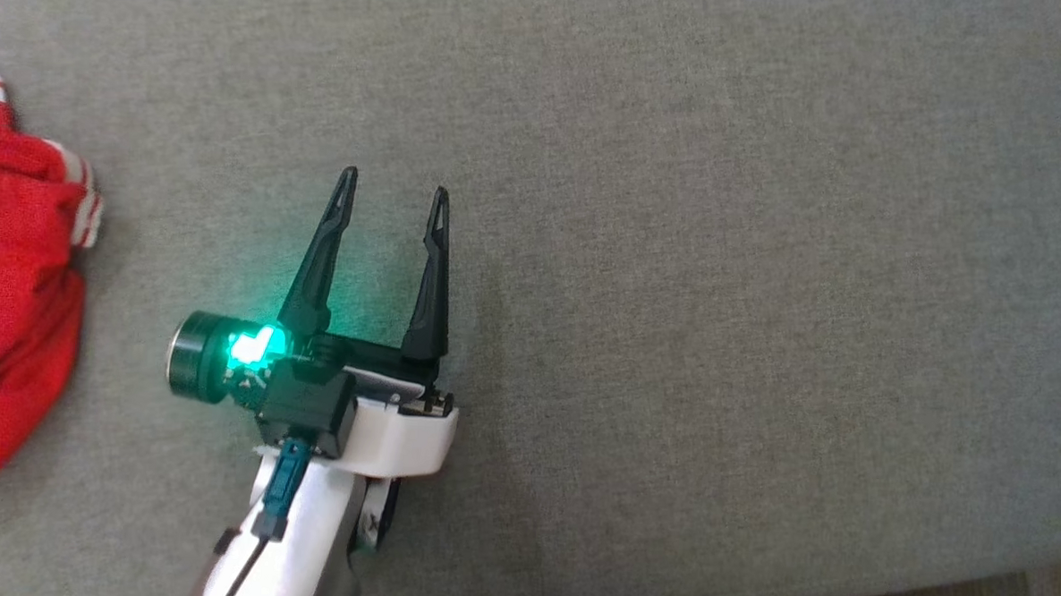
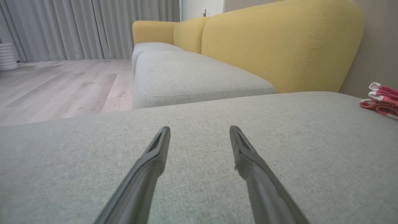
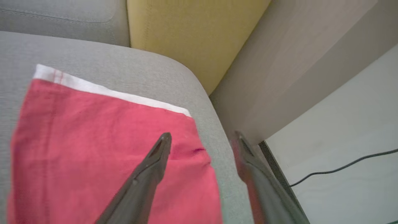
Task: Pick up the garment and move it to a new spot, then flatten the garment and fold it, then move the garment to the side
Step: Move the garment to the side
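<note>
**Desk:** Where is the red garment [image 3: 93,140], and what are the pincers doing?

**Photographer:** It lies folded at the corner of the grey cushion [image 3: 124,62], at the lower left of the right wrist view. The right gripper [image 3: 202,134] hangs over it, jaws wide, holding nothing; one finger crosses the cloth. The left gripper [image 1: 395,182] stands wide too, over bare cushion, well apart from the garment.

**Desk:** Best way to finish?

**Photographer:** This looks like the let-go of the move aside. I'd lift straight off, fingers spread, so nothing snags the fold.

**Desk:** How does it lie?

**Photographer:** White hem [image 3: 108,91] toward the yellow backrest [image 3: 186,37], upper frame. The long axis runs from the hem down to the bottom edge.
</note>
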Controlling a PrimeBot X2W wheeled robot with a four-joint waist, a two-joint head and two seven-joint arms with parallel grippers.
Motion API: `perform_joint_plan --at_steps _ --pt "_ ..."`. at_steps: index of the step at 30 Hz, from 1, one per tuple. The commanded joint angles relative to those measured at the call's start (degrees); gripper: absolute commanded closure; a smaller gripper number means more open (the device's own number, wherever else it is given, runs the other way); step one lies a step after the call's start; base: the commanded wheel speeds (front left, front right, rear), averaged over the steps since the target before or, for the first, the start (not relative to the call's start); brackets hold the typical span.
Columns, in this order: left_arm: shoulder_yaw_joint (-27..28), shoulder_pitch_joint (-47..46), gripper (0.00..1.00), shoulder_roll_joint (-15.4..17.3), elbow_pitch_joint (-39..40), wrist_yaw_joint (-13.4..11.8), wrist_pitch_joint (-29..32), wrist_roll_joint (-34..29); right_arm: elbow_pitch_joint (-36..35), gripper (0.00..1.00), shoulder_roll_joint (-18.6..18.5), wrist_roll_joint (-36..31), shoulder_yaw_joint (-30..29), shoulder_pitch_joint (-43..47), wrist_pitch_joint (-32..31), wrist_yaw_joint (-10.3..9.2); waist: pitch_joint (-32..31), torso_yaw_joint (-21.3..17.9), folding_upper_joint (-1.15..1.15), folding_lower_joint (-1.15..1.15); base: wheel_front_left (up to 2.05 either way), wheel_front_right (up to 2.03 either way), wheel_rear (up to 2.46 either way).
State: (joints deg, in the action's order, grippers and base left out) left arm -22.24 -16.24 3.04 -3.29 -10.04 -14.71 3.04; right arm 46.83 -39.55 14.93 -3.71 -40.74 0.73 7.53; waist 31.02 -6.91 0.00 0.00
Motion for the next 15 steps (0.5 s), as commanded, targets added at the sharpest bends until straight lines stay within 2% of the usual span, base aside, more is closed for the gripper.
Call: perform_joint_plan --at_steps 1,5,8,9,15 --pt "1.41 0.19 0.0 -0.16 1.44 -0.15 -0.29 0.54 -1.26 0.0 -0.13 -1.62 -0.06 0.27 1.38 -0.04 -1.93 0.78 0.0 0.0 0.0 0.0 0.0" --pt "1.46 1.73 0.0 -0.16 0.98 -0.51 -0.29 1.57 -3.0 0.0 6.04 -2.96 1.83 2.05 3.37 -0.04 -5.63 2.04 0.0 0.0 0.0 0.0 0.0" --pt "1.51 3.25 0.0 -0.16 0.65 -0.81 -0.29 2.43 -5.38 0.0 10.5 -1.78 6.18 4.79 4.87 -0.04 -8.87 3.14 0.0 0.0 0.0 0.0 0.0" --pt "1.65 4.45 0.0 -0.16 0.47 -1.02 -0.29 3.06 -6.65 0.0 12.78 -0.17 9.34 7.0 5.92 -0.04 -11.04 3.93 0.0 0.0 0.0 0.0 0.0" --pt "2.56 8.61 0.0 -0.16 -0.89 -1.46 -0.29 4.44 -8.3 0.0 19.91 6.26 14.36 13.14 11.05 -0.04 -17.95 6.18 0.0 0.0 0.0 0.0 0.0"
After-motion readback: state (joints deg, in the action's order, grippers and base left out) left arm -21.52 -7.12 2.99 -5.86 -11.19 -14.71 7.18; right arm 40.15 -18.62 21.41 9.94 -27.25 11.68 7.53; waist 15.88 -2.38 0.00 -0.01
